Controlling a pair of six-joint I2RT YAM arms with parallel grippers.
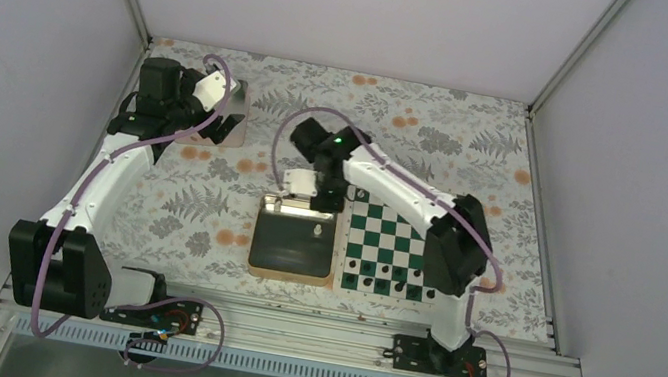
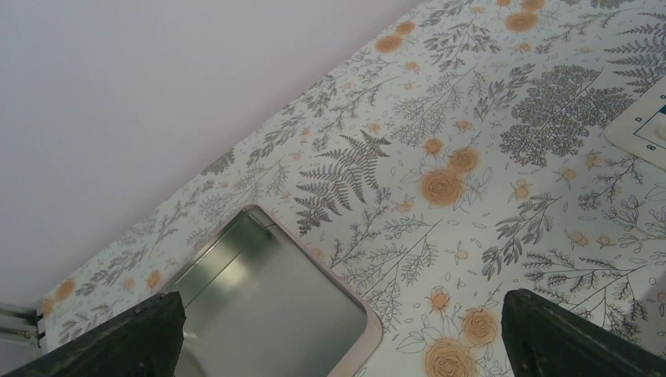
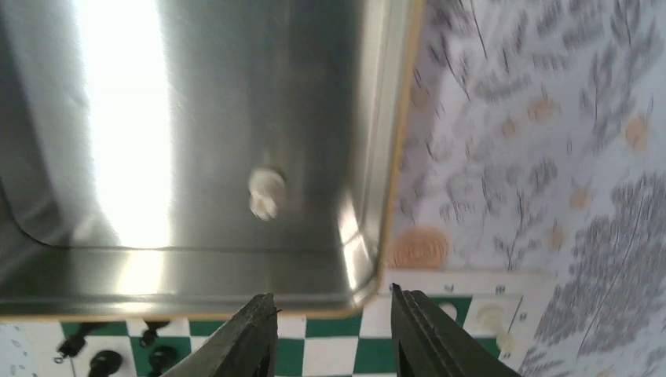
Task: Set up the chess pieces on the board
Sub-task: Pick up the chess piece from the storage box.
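One white chess piece is seen in the gold-rimmed tray, just ahead of the right gripper and slightly off to one side. The jaws are held moderately apart, empty. The piece's long axis is vertical.

The flat square chessboard right of centre has dark green and white squares. The table cloth shows grey leaves and orange flowers. The square metal tray has a gold rim.
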